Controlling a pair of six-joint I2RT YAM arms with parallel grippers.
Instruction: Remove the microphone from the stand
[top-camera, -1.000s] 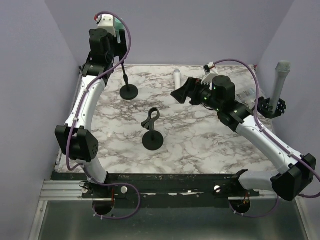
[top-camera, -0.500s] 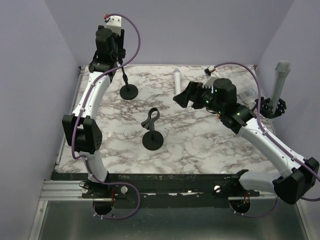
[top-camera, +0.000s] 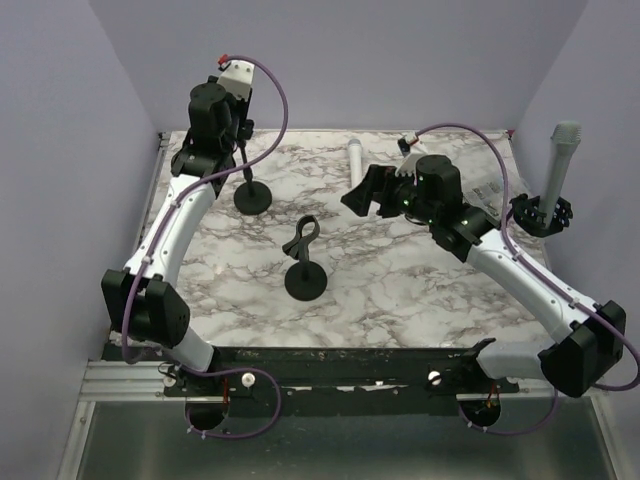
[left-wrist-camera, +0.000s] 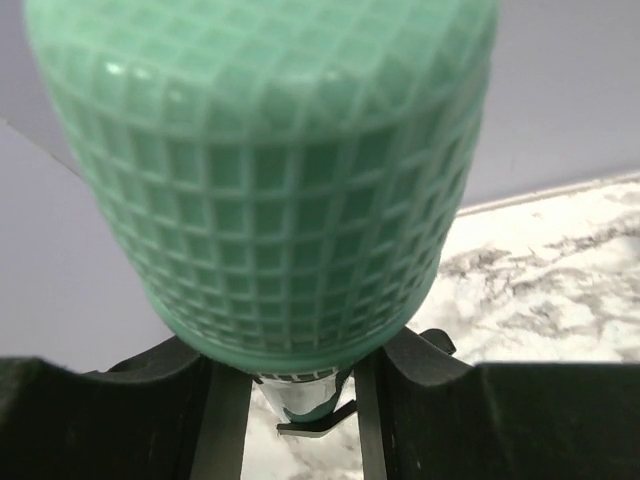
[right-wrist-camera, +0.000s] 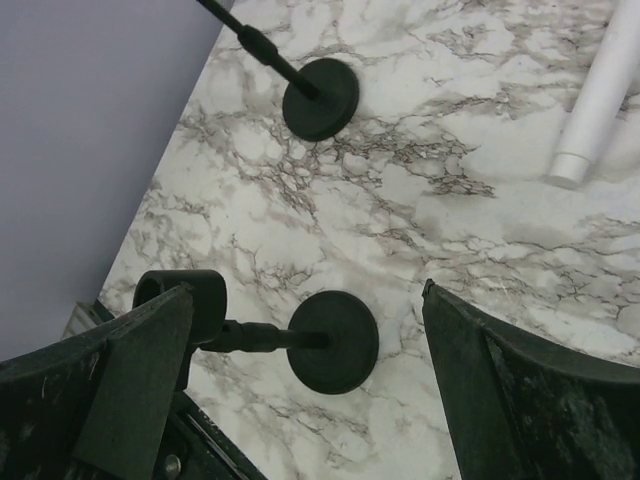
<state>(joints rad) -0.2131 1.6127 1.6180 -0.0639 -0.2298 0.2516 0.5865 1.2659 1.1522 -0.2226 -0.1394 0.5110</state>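
Note:
The green microphone (left-wrist-camera: 260, 170) fills the left wrist view, its mesh head towards the camera. My left gripper (left-wrist-camera: 292, 405) is shut on the neck just below the head, with a finger (left-wrist-camera: 225, 430) on each side. Part of the stand's black clip (left-wrist-camera: 315, 420) shows under the microphone's body. From above, my left gripper (top-camera: 226, 112) sits at the top of the back-left stand (top-camera: 253, 197) and hides the microphone. My right gripper (top-camera: 366, 190) hangs open over the middle of the table (top-camera: 400, 280), holding nothing.
An empty black stand (top-camera: 305, 280), clip tilted, stands mid-table to the left of the right gripper (right-wrist-camera: 333, 340). A white microphone (top-camera: 354, 158) lies at the back. A grey microphone (top-camera: 562, 160) stands upright in a holder (top-camera: 540, 215) at the right edge. Purple walls enclose the table.
My left gripper has closed on the green microphone and moved a little towards the front. The back-left stand's base has slid a little towards the front. My right gripper stays open, shifted slightly.

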